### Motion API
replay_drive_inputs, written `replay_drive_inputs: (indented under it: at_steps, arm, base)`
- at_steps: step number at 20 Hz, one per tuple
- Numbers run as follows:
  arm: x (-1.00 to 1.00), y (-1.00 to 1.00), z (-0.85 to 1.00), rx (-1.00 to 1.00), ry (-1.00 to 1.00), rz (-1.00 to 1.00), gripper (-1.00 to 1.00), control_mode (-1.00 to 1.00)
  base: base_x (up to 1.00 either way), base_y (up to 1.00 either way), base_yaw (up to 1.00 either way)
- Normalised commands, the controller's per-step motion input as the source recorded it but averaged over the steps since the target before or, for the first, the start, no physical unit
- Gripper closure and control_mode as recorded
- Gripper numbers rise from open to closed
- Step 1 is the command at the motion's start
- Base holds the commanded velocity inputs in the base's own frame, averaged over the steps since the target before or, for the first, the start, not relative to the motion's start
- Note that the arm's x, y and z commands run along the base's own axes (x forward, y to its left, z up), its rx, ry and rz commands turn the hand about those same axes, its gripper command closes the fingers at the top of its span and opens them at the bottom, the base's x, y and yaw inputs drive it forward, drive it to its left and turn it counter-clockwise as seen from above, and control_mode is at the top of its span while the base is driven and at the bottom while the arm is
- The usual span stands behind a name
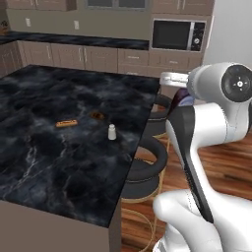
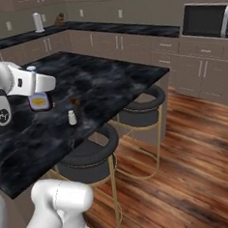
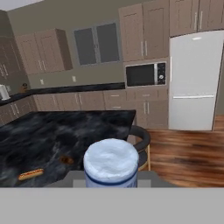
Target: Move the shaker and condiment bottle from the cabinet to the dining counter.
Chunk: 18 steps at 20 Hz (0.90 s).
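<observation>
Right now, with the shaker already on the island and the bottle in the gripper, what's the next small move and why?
Probably drive and reach on to bring the condiment bottle over the dining counter before lowering it. The gripper is shut on it, holding it upright short of the black slab, and the shaker already stands there a little way off, so a bare spot beside it looks ready for the bottle.

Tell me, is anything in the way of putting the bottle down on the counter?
Nothing visible blocks it. The bottle hangs in the fingers off the counter's edge, and the shaker stands a little aside.
</observation>
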Motion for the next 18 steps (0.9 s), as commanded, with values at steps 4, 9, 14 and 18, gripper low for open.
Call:
replay_drive_inputs:
  at_steps: [4, 9, 14, 18]
  arm:
    - [0.00, 0.00, 0.00, 0.00, 0.00, 0.00, 1.00, 1.00]
    - [0.00, 0.00, 0.00, 0.00, 0.00, 0.00, 1.00, 1.00]
    - [0.00, 0.00, 0.00, 0.00, 0.00, 0.00, 1.00, 1.00]
    - [0.00, 0.00, 0.00, 0.00, 0.00, 0.00, 1.00, 1.00]
  base:
    - [0.93, 0.01, 0.05]
    - [0.74, -0.18, 0.30]
    - [0.57, -0.22, 0.42]
    - [0.56, -0.24, 0.37]
